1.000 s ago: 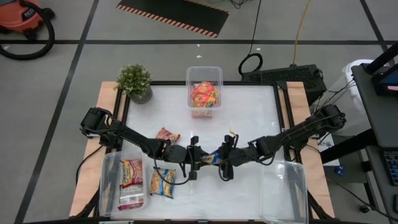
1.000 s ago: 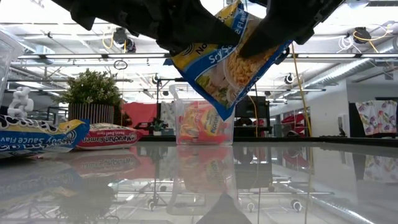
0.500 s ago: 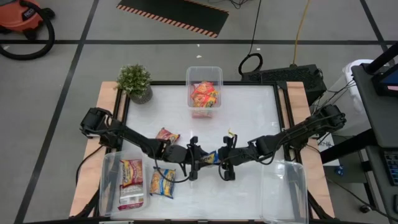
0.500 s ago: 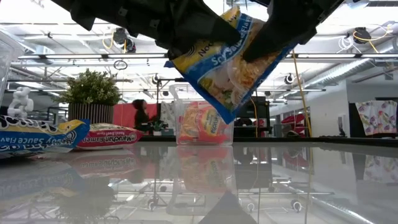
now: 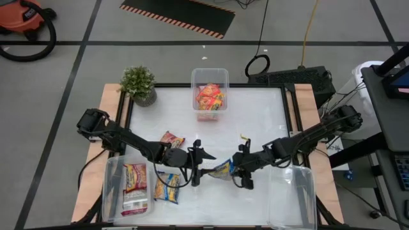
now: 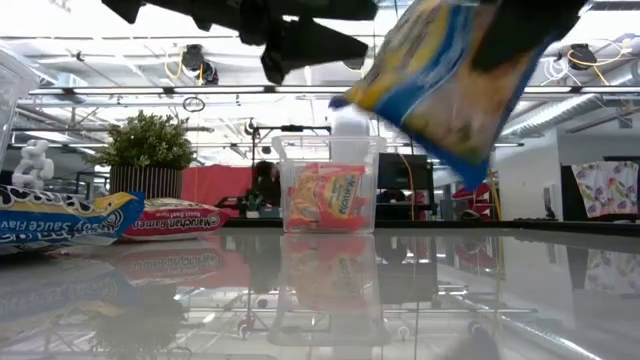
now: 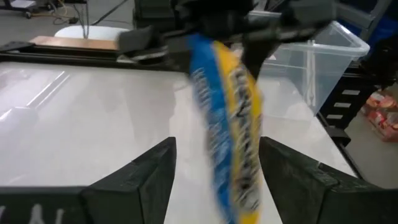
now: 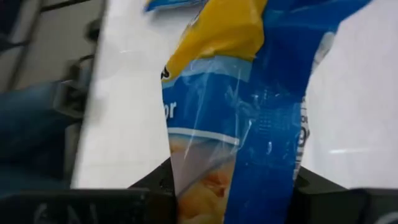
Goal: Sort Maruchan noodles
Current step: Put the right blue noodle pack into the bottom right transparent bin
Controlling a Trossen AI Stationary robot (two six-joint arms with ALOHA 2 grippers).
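A yellow-and-blue Maruchan noodle packet (image 5: 222,169) hangs over the table's near middle, and my right gripper (image 5: 238,170) is shut on it. It also shows in the low view (image 6: 450,85) and both wrist views (image 7: 227,112) (image 8: 249,112). My left gripper (image 5: 197,163) is open just left of it, with a finger (image 7: 155,177) on either side, apart from the packet. Another yellow-blue packet (image 5: 167,187) and a red one (image 5: 171,139) lie flat on the table at the left. My right gripper pinches the packet's right-hand end (image 8: 205,186) between its two fingers. The fingers come from the table's right, slanting down. The packet sticks out toward the left gripper, tilted and lifted clear of the table (image 6: 440,110).
A clear bin (image 5: 209,71) at the far middle holds red-orange packets. A clear bin (image 5: 108,191) at the near left holds a red-and-white packet. A third clear bin (image 5: 300,191) stands at the near right. A potted plant (image 5: 139,83) is at the far left corner.
My left gripper has opened and let go of the yellow-blue packet. My right gripper has carried the packet toward the table's right edge, so it now hangs from the right gripper alone, tilted much the same way.
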